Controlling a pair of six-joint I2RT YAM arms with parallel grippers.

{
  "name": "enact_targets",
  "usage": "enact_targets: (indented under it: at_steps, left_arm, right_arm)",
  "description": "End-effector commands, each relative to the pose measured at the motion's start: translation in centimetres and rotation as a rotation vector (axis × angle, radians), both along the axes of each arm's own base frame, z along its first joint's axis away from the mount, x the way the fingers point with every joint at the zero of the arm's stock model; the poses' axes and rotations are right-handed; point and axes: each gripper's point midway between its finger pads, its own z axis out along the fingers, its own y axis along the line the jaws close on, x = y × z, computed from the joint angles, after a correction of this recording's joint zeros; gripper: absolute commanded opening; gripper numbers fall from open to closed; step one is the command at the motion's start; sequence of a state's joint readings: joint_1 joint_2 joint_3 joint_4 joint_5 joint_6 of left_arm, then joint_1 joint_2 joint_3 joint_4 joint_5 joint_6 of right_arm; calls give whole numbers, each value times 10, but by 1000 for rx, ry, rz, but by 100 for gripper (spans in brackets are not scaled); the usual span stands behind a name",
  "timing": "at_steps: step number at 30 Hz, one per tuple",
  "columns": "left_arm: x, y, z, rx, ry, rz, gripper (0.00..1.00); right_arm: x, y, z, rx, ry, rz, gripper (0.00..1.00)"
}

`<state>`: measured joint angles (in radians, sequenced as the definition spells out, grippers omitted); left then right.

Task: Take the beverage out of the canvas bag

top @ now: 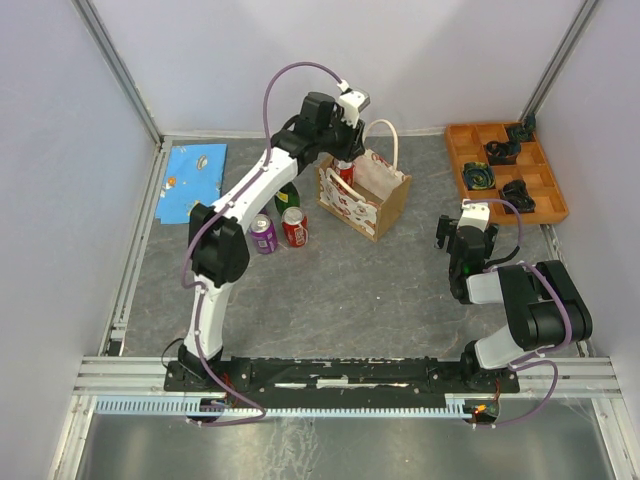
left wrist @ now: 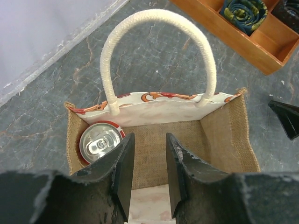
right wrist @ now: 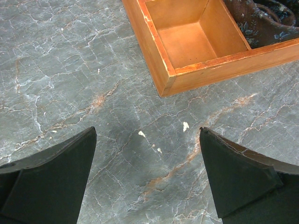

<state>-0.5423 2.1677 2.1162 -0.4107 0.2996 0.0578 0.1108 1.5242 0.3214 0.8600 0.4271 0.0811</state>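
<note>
Left wrist view: my left pincer [left wrist: 149, 137] is partly open at the open mouth of the small boxy tan-brown canvas bag [left wrist: 226, 135].
The red, silver-topped beverage can [left wrist: 99, 142] stands upright in the bag's left corner, just outside my left finger [left wrist: 125, 163]; I cannot tell whether anything is clamped. My right pincer [right wrist: 147, 133] is released near the orange wooden compartment tray [right wrist: 156, 70].

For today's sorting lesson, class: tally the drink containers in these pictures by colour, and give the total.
Red: 2, the red cylindrical metal can on the grey stone-look table and the silver-topped red metal can inside the tan canvas bag
Purple: 1, the purple cylindrical metal can
Dark green: 1, the dark green container, partly hidden
Total: 4
</note>
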Motion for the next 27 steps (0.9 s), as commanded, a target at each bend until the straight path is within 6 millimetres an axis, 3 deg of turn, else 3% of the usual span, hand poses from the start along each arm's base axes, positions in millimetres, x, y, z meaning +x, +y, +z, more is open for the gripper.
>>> enact_targets:
  at_steps: [1, 8, 15, 17, 20, 27]
  left_arm:
    - [9, -4, 8, 2, -34, -18, 40]
    - [28, 7, -23, 65, -8, 90, 45]
    - [39, 16, -39, 101, -3, 163, 53]
    - [43, 19, -41, 110, -3, 189, 67]
    - [47, 24, -46, 126, -3, 221, 99]
    - [48, 27, -51, 143, 2, 238, 99]
  right_arm:
    - [14, 1, 22, 8, -82, -2, 99]
    - [14, 1, 23, 9, -84, -2, 99]
    - [14, 1, 22, 9, -82, -3, 99]
    - [14, 1, 22, 9, -82, -2, 99]
    - [14, 1, 22, 8, -81, -2, 99]
    - [14, 1, 22, 8, -81, -2, 99]
